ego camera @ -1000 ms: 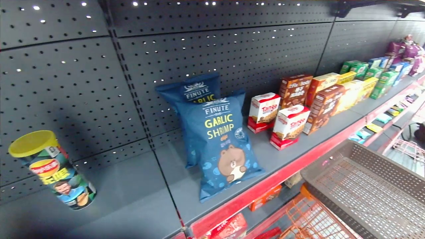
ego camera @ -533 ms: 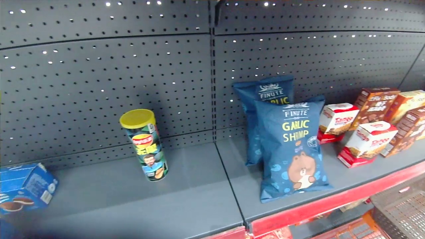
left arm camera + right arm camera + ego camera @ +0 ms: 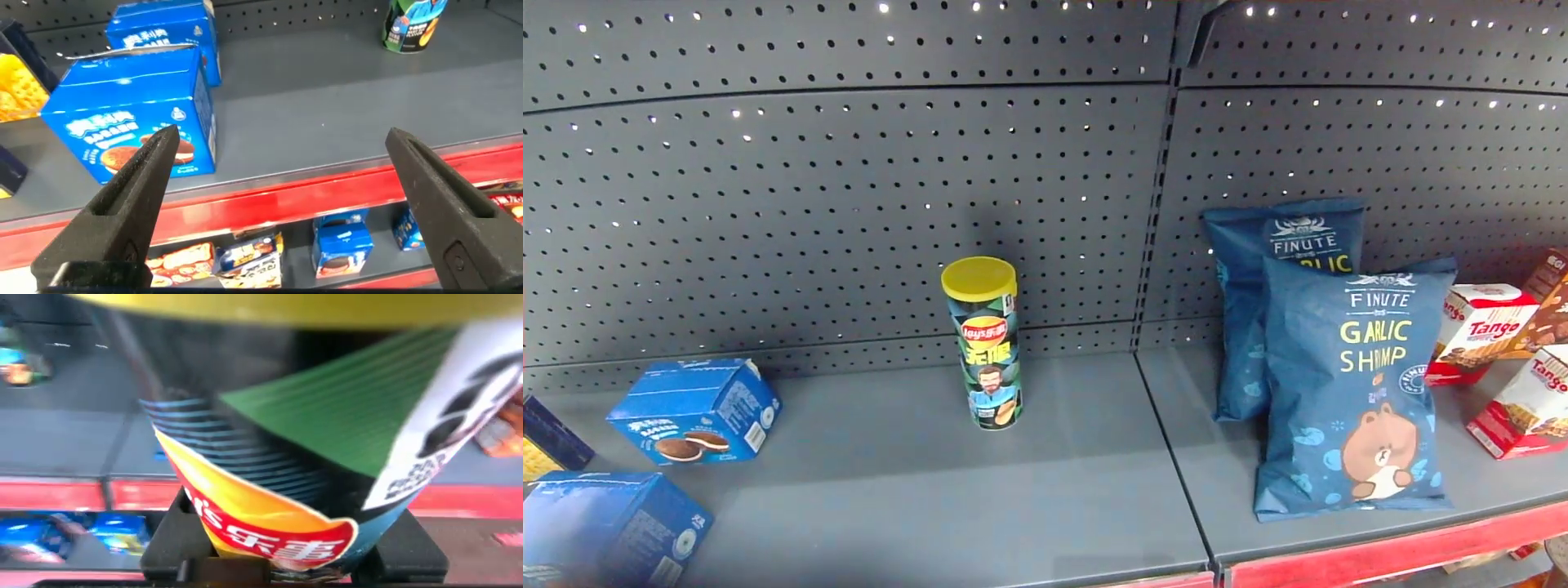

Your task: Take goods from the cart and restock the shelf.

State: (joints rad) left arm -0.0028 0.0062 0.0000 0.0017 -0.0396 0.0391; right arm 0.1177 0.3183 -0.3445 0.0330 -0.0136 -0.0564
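A chip can [image 3: 310, 433] with a yellow lid sits very close to the right wrist camera, and my right gripper [image 3: 294, 543] is shut on it. A matching chip can [image 3: 985, 343] stands upright at the back of the grey shelf [image 3: 890, 490]. My left gripper [image 3: 282, 137] is open with nothing between its fingers. It hangs in front of the shelf's red front edge [image 3: 327, 184], near a blue cookie box [image 3: 135, 114].
Two blue cookie boxes [image 3: 698, 411] [image 3: 609, 527] and a yellow pack [image 3: 539, 457] lie on the shelf's left. Two blue garlic shrimp bags [image 3: 1356, 392] lean at the right, beside red and white boxes [image 3: 1478, 331]. Bare shelf surrounds the standing can. Lower shelves hold more goods [image 3: 343, 245].
The head camera has swung left: the cart basket and the far boxes have left the picture and the blue cookie boxes have come in. The goods on the shelf have not moved.
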